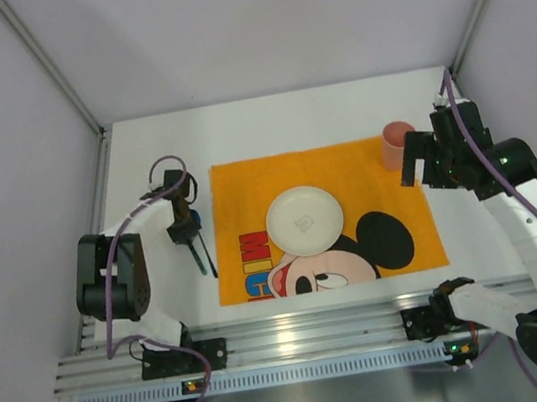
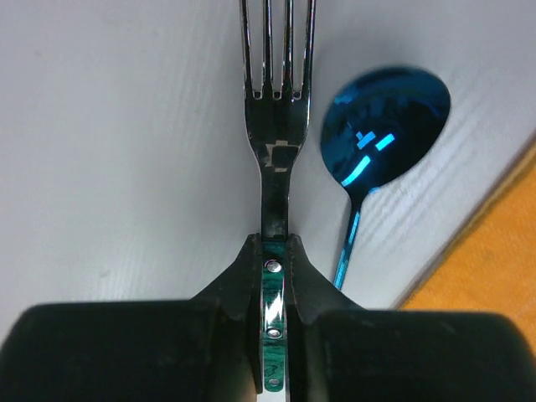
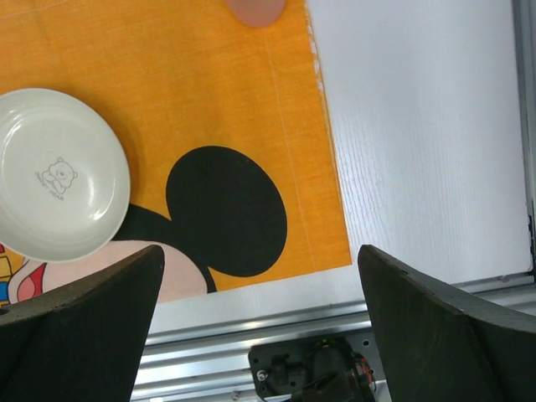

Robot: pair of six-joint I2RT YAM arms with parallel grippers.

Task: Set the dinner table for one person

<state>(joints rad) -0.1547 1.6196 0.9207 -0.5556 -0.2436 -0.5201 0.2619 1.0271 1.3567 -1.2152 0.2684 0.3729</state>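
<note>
The white table (image 1: 336, 110) lies under both pairs of jaws and carries everything. The orange mat (image 1: 245, 179) sits mid-table: its edge runs just to the right of the left jaws, and its right half is directly below the right ones. The white plate (image 1: 304, 219) rests at the mat's centre, between the two arms. It is well to the right of the left jaws and off to the left of the right ones. The pink cup (image 1: 398, 144) stands on the mat's far right corner, just ahead of the right jaws.

The blue spoon (image 2: 385, 126) lies on bare table just right of the left jaws, between them and the mat edge. The fork (image 2: 276, 142) points straight out ahead of them.

The left gripper (image 2: 274, 251) is pinched almost fully together on the fork's handle, with only the handle's thickness between the fingers. The right gripper (image 3: 260, 260) hangs spread wide over the mat with nothing in it.

Whether the fork is off the table yet cannot be told. The step looks like carrying it onto the mat. To do this well, rise straight up first, because the spoon lies so close that a sideways drag could knock it. Keep the fork level, cross over the spoon, and lay it beside the plate, parallel to the mat edge, before letting go.
</note>
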